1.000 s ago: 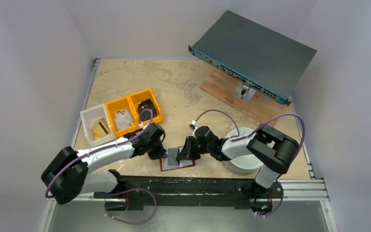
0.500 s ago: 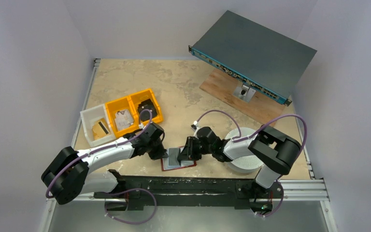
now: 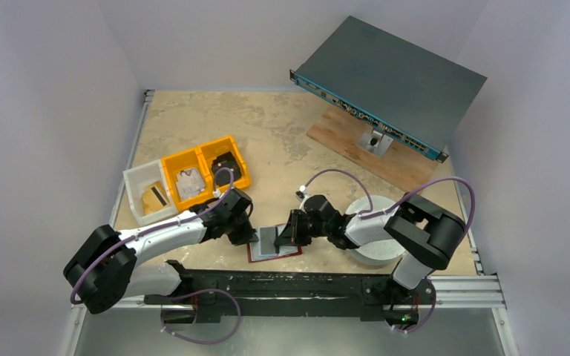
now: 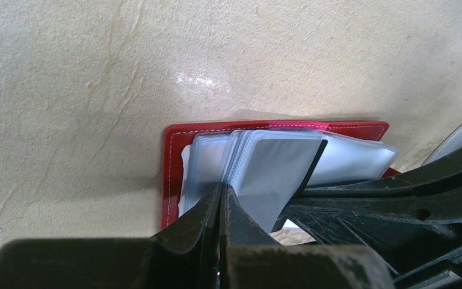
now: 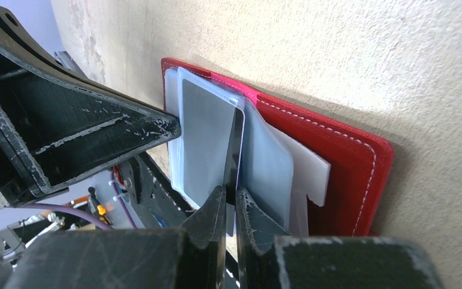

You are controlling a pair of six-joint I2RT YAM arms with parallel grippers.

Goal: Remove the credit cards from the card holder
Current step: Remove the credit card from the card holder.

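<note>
Right claw (image 5: pixel 230 194) pinching card (image 5: pixel 207 132), card holder (image 5: pixel 349 162) open

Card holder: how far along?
Done: a golden-yellow card lies in the white bin. In hand: the left tool pinches the card holder by its clear sleeves; the right tool is shut on a grey card not yet clear of them. Left: pull it free; whether other sleeves hold cards is hidden.

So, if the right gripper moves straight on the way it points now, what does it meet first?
The right gripper pinches a grey card; straight on, it would likely press into the card holder sleeves. The left gripper sits just beside that line.
</note>
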